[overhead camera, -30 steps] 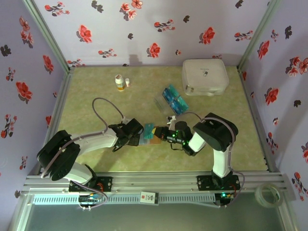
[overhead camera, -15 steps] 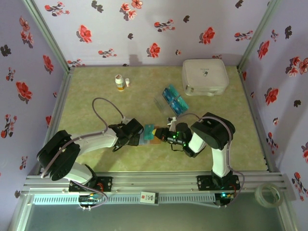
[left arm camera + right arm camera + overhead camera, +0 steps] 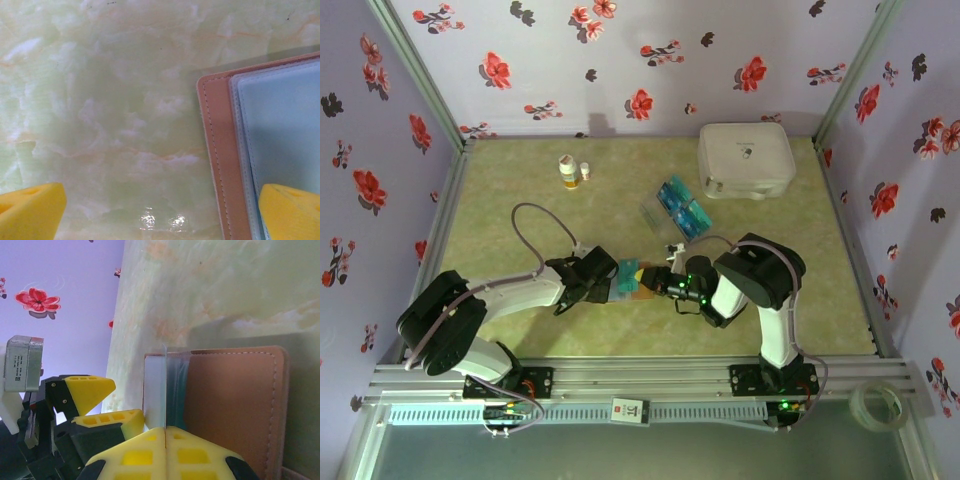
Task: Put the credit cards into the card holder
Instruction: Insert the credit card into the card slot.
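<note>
Lying open near the table's near-middle, the card holder (image 3: 638,290) sits between both grippers, with more credit cards (image 3: 680,208) stacked farther back to the right. The left gripper (image 3: 160,215) hangs over it, fingers spread wide, one over the clear sleeves. The right gripper (image 3: 165,450) is pressed together, a thin pale edge rising from its seam.

Bright even light, soft shadows; glare spot on glossy pale-green marbled surface (image 3: 100,125); wrist close-ups slightly soft.
</note>
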